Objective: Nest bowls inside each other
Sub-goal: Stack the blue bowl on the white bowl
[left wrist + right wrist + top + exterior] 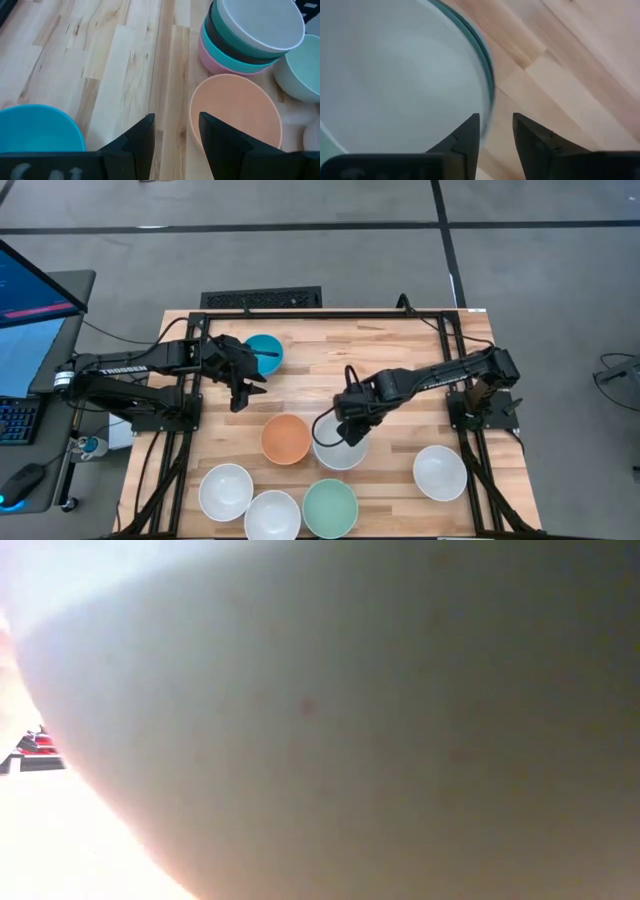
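- Standing part-built at table centre: stack of white over dark, turquoise and pink bowls.
- Straddling stack rim: right gripper, fingers parted, grasping nothing.
- Hovering near blue bowl: left gripper, released, empty.
- Remaining loose: orange bowl, mint bowl, three white bowls.
- Blocking most of low view: pale bowl wall.

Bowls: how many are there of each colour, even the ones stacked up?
white: 4
blue: 1
orange: 1
mint: 1
pink: 1
turquoise: 1
dark green: 1
black: 1
Total: 11 bowls
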